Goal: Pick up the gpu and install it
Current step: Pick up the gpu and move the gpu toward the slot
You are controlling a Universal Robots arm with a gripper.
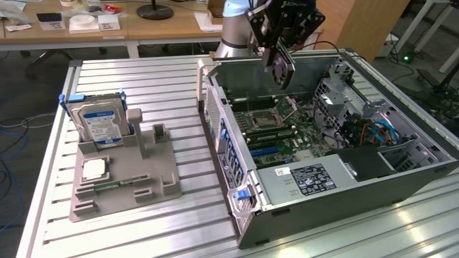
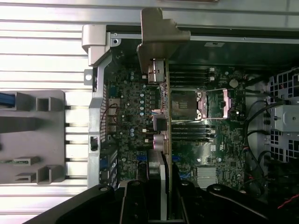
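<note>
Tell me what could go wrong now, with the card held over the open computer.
The gpu hangs above the motherboard; if it comes down off its slot, its edge could hit components. The fingers grip it by one edge, so it might swing or slip.

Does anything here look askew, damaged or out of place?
Nothing stands out. The black gripper holds the thin dark gpu card edge-down above the open grey computer case, not yet seated; nothing looks spilled or broken.

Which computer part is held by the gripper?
The gpu, a dark slab held by the gripper above the open case; the blue-labelled hard drive stands in its holder.
</note>
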